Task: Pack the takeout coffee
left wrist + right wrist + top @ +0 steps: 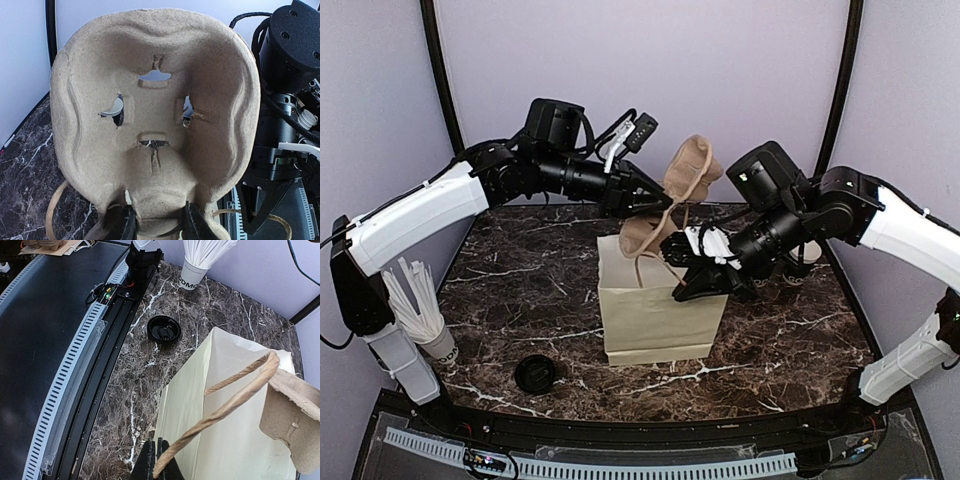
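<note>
A: Where's the takeout coffee? I can't find it.

B: Look behind the right arm; a white-lidded cup shows partly there. What I do have is the left gripper pinching the narrow middle of a pulp cup carrier, held tilted over the paper bag; the right gripper has its fingers pressed together on the bag's twisted handle.

A: What worries you?

B: Two things; the carrier is gripped only across its narrow middle, so if it snags the bag's mouth going in, I'd expect it to pivot in the fingers or slip out; and if I tug the handle sideways, the bag, standing free on the marble table, could tip or fold its mouth shut.

A: Which view do you trust?

B: Only the overhead sets carrier against bag; the left wrist is filled by the carrier, though it shows the pinch; the right wrist shows the handle between the fingers, plus the loose black lid and the cup of white sticks near the table's edge.
</note>
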You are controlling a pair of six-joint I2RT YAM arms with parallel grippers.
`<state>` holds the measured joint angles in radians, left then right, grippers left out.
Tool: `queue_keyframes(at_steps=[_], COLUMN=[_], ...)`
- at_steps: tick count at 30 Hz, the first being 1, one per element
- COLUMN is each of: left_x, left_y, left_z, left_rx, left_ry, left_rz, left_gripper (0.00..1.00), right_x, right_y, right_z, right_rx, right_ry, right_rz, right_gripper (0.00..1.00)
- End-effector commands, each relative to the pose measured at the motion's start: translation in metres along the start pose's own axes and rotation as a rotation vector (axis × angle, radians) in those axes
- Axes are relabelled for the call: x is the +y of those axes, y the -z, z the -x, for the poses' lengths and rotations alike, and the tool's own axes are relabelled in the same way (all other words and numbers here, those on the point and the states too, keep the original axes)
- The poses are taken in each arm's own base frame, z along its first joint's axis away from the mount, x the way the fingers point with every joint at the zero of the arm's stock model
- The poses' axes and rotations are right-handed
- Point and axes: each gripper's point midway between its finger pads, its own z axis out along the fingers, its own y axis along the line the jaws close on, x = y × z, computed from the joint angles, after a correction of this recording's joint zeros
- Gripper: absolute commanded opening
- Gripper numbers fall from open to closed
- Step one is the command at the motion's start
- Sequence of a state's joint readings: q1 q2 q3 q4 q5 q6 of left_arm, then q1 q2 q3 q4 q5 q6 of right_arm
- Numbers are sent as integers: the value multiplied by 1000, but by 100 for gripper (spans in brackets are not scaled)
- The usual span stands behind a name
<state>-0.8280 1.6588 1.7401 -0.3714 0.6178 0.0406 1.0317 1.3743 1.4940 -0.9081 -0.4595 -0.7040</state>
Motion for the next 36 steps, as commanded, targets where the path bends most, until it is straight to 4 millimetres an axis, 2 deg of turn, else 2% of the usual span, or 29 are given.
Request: queue_keyframes(at_steps=[1,6,11,16,18,20,24,28,31,36], left_x=[-16,-17,-21,-15,-12,-6,-2,-1,0,0], left_y=[3,7,7,7,7,8,6,4,5,4], left_z=[-7,-30,-45,-57,-62,-68,-82,-84,-84,-90], left_rx=[40,116,175,244,270,298,352,378,390,430], left_ry=[5,38,63,81,87,99,119,117,116,114], left_rz=[-38,-14,-7,36,61,89,112,128,142,154], left_gripper=[22,22,21,21,21,20,19,19,18,18], right_x=[-1,0,1,3,5,7,5,-17,-33,-57], right_y=[10,9,8,11,12,14,35,76,98,115], right_z=[5,2,1,0,-2,-3,3,13,9,-3], right_rx=[-1,5,4,7,13,17,-6,-54,-60,-61], right_ry=[29,24,21,20,21,27,21,12,-9,-69], right_rz=[-37,-35,-33,-32,-33,-28,-45,-132,-207,-317], right_gripper=[3,4,4,4,8,20,31,33,33,33])
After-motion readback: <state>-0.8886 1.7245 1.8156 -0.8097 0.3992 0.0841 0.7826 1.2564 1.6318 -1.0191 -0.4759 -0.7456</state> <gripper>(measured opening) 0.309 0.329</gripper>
